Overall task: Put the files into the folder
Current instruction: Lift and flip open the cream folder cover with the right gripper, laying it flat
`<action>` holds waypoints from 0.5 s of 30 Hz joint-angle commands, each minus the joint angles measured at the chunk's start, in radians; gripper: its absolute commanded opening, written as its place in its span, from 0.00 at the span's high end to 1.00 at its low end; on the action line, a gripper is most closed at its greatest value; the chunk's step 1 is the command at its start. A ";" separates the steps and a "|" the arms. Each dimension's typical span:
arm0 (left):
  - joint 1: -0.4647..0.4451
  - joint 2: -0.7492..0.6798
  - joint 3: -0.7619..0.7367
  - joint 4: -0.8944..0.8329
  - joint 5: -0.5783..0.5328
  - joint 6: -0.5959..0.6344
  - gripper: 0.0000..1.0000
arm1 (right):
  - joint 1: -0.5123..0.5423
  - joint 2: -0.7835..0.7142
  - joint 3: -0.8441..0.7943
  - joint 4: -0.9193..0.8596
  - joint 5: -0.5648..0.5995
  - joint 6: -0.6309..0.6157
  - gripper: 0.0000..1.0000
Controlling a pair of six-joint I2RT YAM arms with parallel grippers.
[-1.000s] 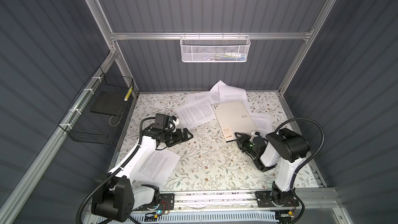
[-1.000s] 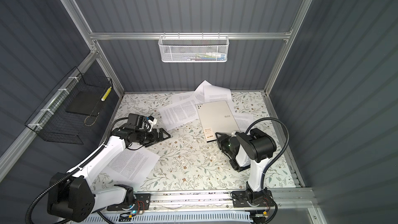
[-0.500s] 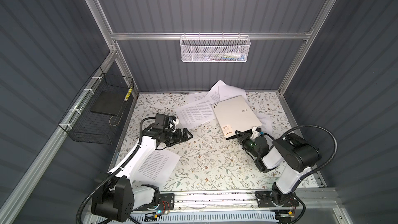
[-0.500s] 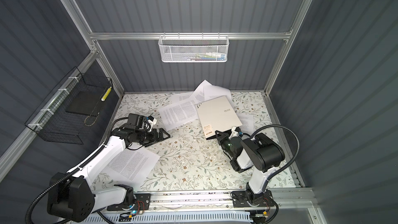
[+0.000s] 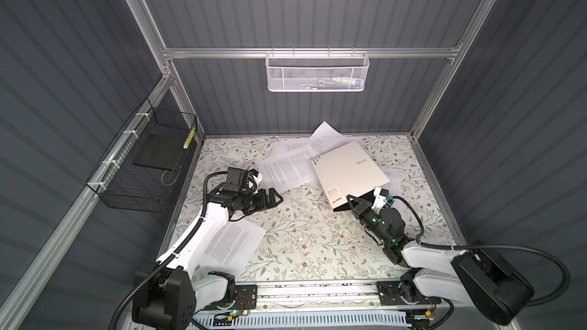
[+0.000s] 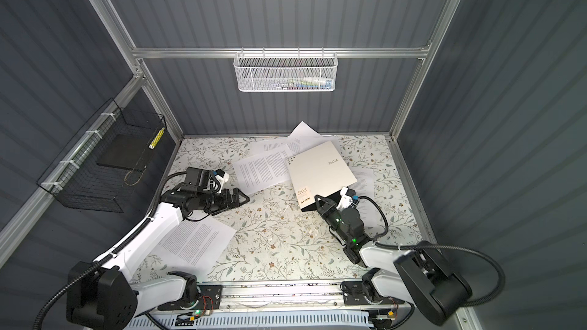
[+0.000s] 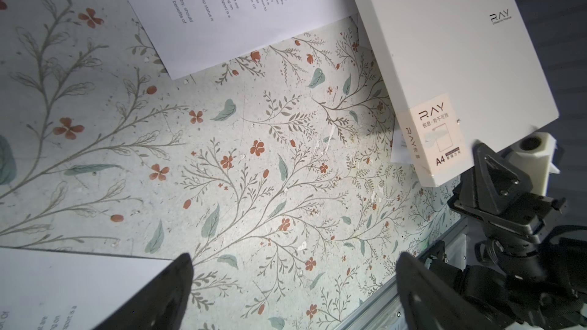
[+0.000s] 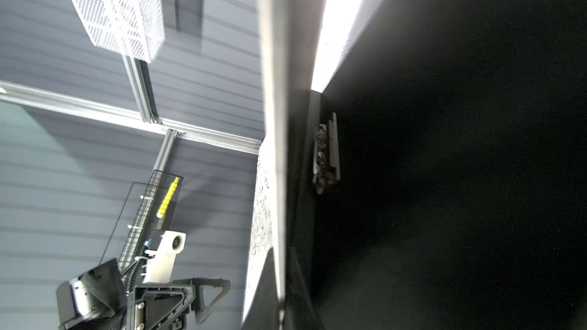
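here right gripper [image 5: 351,200] clamps folder [image 5: 347,166] cover; raised

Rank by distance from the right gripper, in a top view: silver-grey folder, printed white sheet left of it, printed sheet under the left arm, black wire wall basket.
1. Silver-grey folder: clamped in the right gripper.
2. Printed white sheet: left of the folder.
3. Printed sheet under the left arm: front left.
4. Black wire basket: left wall.

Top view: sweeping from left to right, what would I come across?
black wire basket → printed sheet beneath the left arm → left end effector, open → RAY folder
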 commanded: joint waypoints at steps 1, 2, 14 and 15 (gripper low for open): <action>-0.007 -0.018 -0.004 -0.021 -0.006 0.021 0.00 | 0.103 -0.163 0.131 -0.438 0.232 -0.267 1.00; -0.007 -0.020 -0.004 -0.021 -0.007 0.021 0.00 | 0.122 -0.184 0.149 -0.493 0.283 -0.312 1.00; -0.007 -0.007 0.073 -0.039 -0.019 -0.049 0.00 | 0.359 -0.043 0.343 -0.701 0.646 -0.684 1.00; -0.007 -0.006 0.085 -0.040 -0.015 -0.061 0.00 | 0.385 -0.025 0.358 -0.706 0.700 -0.707 1.00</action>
